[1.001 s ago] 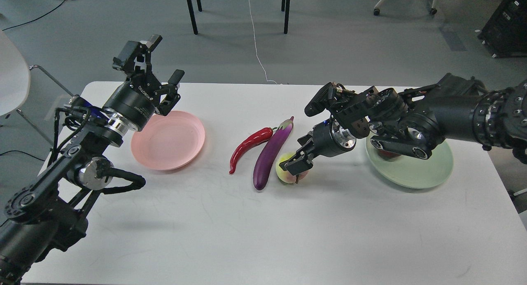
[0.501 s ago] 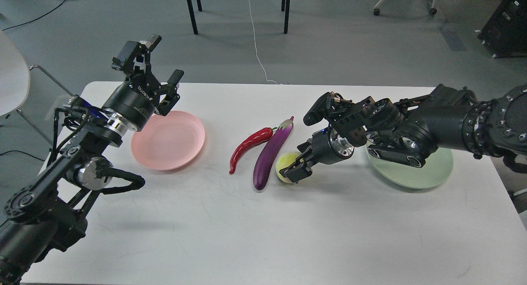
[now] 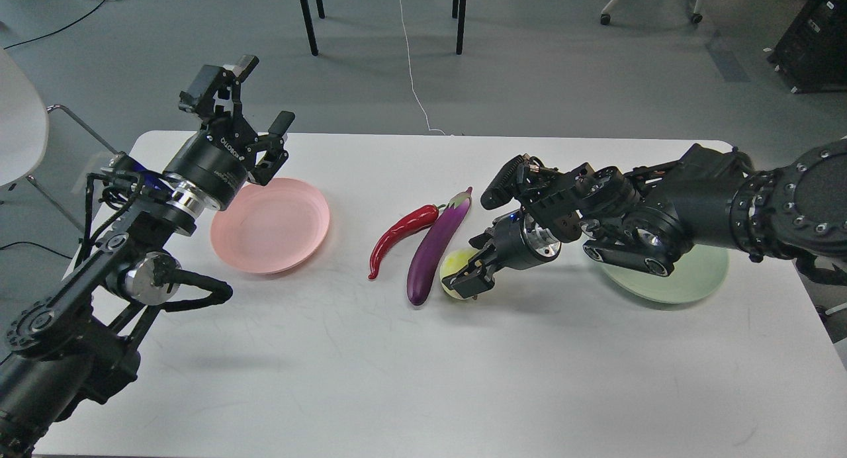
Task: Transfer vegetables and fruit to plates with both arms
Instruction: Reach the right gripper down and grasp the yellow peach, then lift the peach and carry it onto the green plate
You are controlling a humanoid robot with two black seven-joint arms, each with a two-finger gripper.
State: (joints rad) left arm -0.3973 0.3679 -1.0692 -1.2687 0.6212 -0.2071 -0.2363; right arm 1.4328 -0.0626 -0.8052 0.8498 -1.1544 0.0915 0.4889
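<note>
Now the right end effector (image 3: 468, 277) straddles the peach (image 3: 454, 267) beside the eggplant (image 3: 437, 246).

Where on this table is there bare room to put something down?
The whole near half of the white table is bare, plus the strip between pink plate and chili pepper. It's crowded around chili, eggplant, peach and right pincer.

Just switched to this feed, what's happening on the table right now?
The right gripper is down on the yellow-green peach, fingers around it, though I cannot tell if it has closed. The peach sits on the white table against the purple eggplant, with the red chili just left of that. The left gripper hangs open above the far edge of the empty pink plate. The right arm hides much of the green plate.
</note>
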